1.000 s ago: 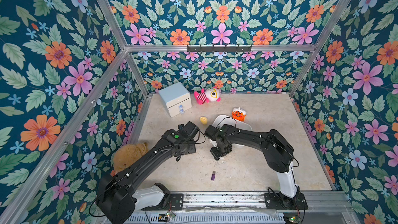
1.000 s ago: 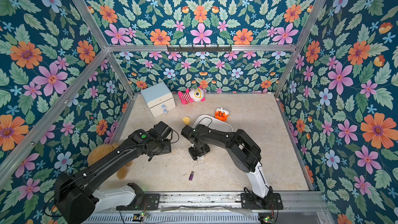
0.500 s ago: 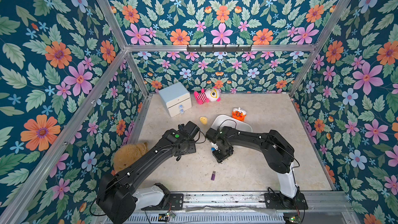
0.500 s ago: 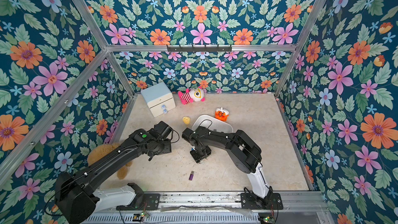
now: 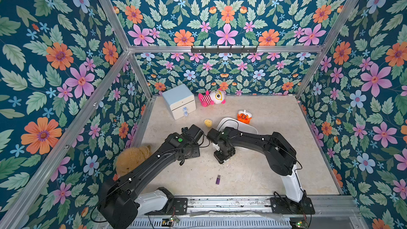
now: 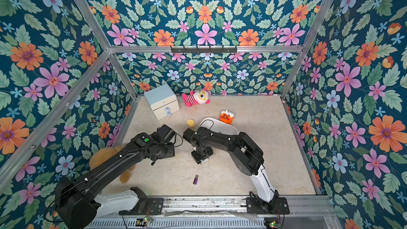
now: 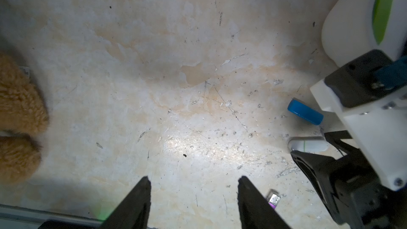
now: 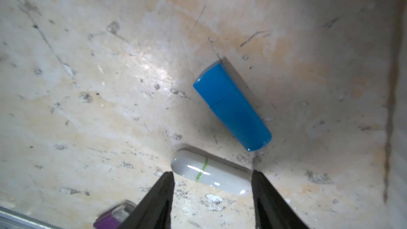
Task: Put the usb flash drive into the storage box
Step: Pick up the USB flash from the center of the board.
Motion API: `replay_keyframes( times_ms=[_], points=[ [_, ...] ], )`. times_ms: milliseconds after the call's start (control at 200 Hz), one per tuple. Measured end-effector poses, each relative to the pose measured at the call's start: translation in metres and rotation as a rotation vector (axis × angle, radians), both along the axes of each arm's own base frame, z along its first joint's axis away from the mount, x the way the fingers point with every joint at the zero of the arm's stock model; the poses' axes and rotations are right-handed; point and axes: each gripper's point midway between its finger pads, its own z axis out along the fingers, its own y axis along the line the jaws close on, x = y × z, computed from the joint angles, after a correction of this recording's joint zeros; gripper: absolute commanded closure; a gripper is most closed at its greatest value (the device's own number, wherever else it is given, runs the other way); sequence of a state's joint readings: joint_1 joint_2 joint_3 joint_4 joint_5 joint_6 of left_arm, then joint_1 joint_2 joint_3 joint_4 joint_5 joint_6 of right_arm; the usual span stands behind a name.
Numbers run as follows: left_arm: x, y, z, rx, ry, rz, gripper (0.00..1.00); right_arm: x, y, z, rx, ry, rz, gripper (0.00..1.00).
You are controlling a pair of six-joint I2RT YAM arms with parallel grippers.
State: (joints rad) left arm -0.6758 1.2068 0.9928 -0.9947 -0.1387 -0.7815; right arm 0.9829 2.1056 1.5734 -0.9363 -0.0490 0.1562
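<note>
Only the right arm has shifted over the last second, and slightly: its wrist has nudged sideways above the surface (image 5: 253,172), while the left arm holds its pose. The right end effector (image 8: 211,172) points down with its jaws apart, tips flanking the two ends of the white usb flash drive (image 8: 211,176), which lies flat and looks not yet clamped. A blue drive (image 8: 232,109) lies just beside it, and a purple drive (image 5: 218,179) sits nearer the front edge. The left end effector (image 7: 194,179) hangs open over bare surface, holding nothing. The storage box (image 5: 247,127) sits just behind the right arm, partly hidden by it. The white drive does not show in its visible part, so the task appears to be at its start, with grasping, carrying and release all left.
</note>
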Motion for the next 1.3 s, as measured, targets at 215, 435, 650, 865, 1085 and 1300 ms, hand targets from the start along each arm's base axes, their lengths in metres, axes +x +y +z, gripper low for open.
replay_keyframes(
  times_ms=[215, 435, 650, 865, 1085, 1300],
  points=[
    [-0.002, 0.001, -0.003, 0.005, 0.007, 0.000, 0.34, -0.009, -0.005, -0.003, -0.003, 0.033, 0.011, 0.42],
    [-0.001, 0.001, -0.003, 0.004, 0.005, 0.000, 0.34, -0.014, -0.009, -0.002, -0.001, 0.048, 0.011, 0.49],
    [-0.001, 0.001, -0.003, 0.004, 0.006, 0.000, 0.34, -0.012, -0.005, 0.001, 0.011, 0.040, 0.011, 0.48],
    [-0.001, 0.001, -0.003, 0.003, 0.004, 0.000, 0.34, -0.006, 0.002, 0.002, 0.021, 0.028, 0.019, 0.48],
    [-0.002, 0.002, -0.003, 0.002, 0.004, 0.001, 0.34, -0.006, 0.003, -0.001, 0.015, 0.033, 0.025, 0.52],
    [-0.003, 0.002, -0.004, 0.003, 0.005, 0.002, 0.34, -0.012, 0.002, -0.005, -0.003, 0.041, 0.036, 0.57]
  ],
)
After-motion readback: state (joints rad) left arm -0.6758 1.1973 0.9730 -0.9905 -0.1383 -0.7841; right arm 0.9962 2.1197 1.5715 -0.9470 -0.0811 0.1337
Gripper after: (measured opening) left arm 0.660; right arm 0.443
